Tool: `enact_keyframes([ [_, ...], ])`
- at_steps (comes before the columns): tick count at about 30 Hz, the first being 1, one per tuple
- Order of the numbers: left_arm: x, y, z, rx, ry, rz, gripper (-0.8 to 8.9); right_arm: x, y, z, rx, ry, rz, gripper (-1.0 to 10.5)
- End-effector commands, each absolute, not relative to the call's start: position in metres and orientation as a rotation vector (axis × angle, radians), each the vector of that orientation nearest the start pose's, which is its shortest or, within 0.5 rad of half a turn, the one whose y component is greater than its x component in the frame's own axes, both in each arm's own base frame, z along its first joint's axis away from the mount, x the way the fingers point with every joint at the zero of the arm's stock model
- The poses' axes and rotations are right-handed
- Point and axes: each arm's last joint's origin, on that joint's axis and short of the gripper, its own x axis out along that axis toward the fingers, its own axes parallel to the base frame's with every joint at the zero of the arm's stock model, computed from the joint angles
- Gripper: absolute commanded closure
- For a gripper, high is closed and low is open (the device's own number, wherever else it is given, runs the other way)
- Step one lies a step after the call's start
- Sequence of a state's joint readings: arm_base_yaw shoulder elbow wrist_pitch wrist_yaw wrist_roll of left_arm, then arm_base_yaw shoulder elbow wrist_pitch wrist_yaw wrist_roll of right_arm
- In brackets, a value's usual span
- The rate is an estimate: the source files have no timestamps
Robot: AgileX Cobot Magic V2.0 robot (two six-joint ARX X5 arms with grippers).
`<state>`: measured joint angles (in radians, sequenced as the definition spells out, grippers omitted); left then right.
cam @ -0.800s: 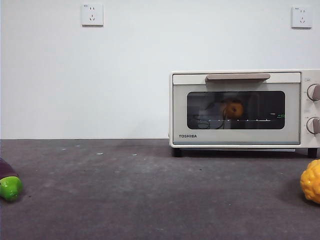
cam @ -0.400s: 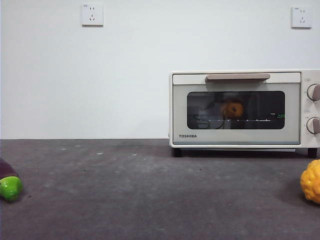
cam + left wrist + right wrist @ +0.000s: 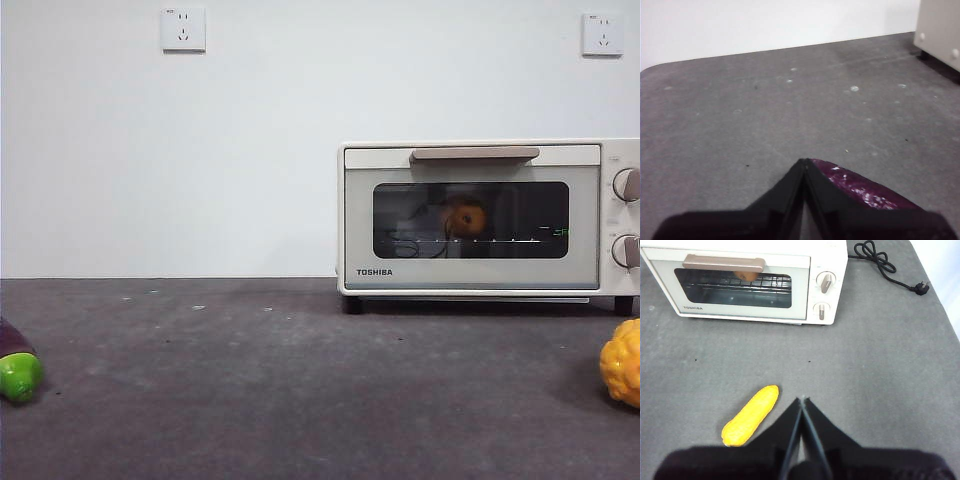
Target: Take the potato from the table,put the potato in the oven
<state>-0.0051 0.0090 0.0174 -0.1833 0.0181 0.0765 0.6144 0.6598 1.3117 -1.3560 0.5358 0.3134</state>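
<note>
Both grippers are holding nothing. Right gripper has its two black jaws pressed together to a point, hovering over bare table well in front of the oven. Left gripper is the same deal, jaws closed tip to tip with nothing between them, moving just above the eggplant, whose shiny purple skin pokes out from behind one jaw. Can't tell if it's touching the eggplant or just over it.

Potato is inside the oven, behind the dark glass door, resting on the wire rack a bit left of the window's centre. From the right wrist view you only get a sliver of it, orange-brown, peeking out behind the beige handle. Door is shut, handle up top, both knobs on the right side of the front panel.

Oven sits at the far right of the table against the white wall. Its black power cord trails off on the table to the right, plug lying loose.

Corn (bumpy yellow thing) lies on the table near and right, well apart from the oven, only partly in the front view at the right edge. Eggplant's green end shows at the near left edge there.

Two wall sockets up high on the wall.
</note>
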Motion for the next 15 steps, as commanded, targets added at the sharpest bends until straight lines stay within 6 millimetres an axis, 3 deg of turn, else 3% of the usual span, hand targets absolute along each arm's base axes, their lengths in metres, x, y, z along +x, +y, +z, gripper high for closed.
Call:
enact_keyframes([
  [1, 0.0961, 0.0004, 0.1488, 0.077, 0.172, -0.014, 8.17, 0.0403, 0.0102, 0.4004, -0.098, 0.606, -0.022, 9.4],
  [15, 0.0960, 0.0016, 0.1488, -0.012, 0.173, 0.020, 8.17, 0.0403, 0.0102, 0.4004, -0.098, 0.606, -0.021, 9.4],
])
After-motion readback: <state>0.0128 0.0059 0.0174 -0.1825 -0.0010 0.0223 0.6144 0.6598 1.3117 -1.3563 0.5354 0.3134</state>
